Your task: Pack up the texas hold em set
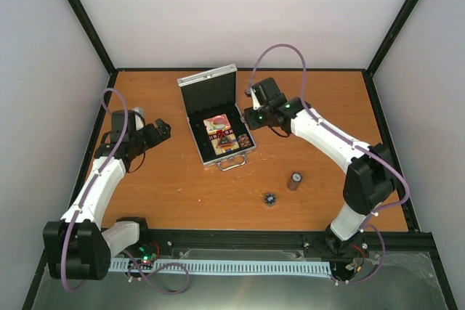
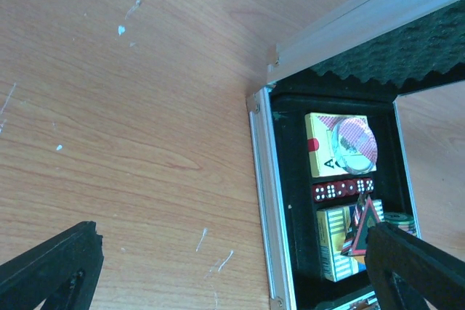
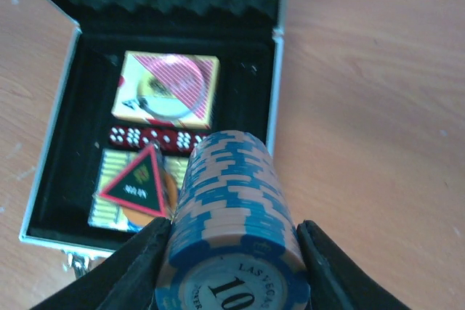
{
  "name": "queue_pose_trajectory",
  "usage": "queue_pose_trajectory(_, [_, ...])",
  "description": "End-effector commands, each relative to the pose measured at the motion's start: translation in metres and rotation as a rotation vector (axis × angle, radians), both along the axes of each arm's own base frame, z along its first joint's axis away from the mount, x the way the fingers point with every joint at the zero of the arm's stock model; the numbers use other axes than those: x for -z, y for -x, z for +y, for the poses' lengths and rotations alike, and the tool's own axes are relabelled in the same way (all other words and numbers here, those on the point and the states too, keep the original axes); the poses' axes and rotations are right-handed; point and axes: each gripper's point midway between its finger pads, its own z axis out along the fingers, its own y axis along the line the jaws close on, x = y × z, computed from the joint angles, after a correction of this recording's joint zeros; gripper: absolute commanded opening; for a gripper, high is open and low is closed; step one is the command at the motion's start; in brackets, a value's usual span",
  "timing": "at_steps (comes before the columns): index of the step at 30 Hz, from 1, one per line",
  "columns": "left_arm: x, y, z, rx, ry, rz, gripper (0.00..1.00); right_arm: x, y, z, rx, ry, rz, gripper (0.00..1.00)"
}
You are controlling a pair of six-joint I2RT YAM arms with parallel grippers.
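Tabletop (image 1: 182, 186) from the overhead camera: the silver case (image 1: 211, 94) lies open toward the far edge, about midway between the side edges, with its lid standing up at the back. The left gripper (image 1: 158, 132) hangs off the case's left side, apart from it. The right gripper (image 1: 249, 117) sits at the case's right rim. Two small dark chip stacks (image 1: 294, 181) stand on bare wood toward the near edge, right of the case's handle, near each other but not touching.

Left wrist camera: both black fingers (image 2: 51, 270) are spread wide with bare wood and part of the open case between them. The case's left rim runs alongside. Inside lie a card deck (image 2: 327, 157), a row of red dice (image 2: 341, 191) and the triangular button (image 2: 365, 224).

Right wrist camera: the fingers press both sides of a blue-and-orange chip stack (image 3: 232, 215), held on its side at the case's right rim.
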Motion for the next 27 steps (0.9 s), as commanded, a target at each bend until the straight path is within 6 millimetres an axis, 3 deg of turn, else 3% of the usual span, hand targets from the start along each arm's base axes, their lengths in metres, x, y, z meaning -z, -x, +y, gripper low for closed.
queue_pose_trajectory(1, [-0.03, -0.009, 0.006, -0.001, -0.042, -0.066, 1.0, -0.04, -0.028, 0.036, -0.036, -0.112, -0.279, 0.36])
queue_pose_trajectory(8, [-0.03, -0.006, 0.005, -0.012, -0.024, -0.041, 1.0, -0.02, -0.041, 0.045, -0.008, -0.114, -0.279, 0.36])
queue_pose_trajectory(17, [-0.02, 0.009, 0.003, -0.024, 0.006, -0.027, 1.0, 0.026, -0.051, 0.049, 0.044, -0.081, -0.296, 0.36])
queue_pose_trajectory(21, [-0.025, 0.009, 0.007, -0.033, -0.017, -0.03, 1.0, 0.029, -0.057, 0.055, 0.031, -0.098, -0.322, 0.36])
queue_pose_trajectory(27, [-0.033, 0.011, 0.008, -0.05, -0.011, -0.042, 1.0, 0.054, -0.075, 0.055, 0.051, -0.02, -0.329, 0.36])
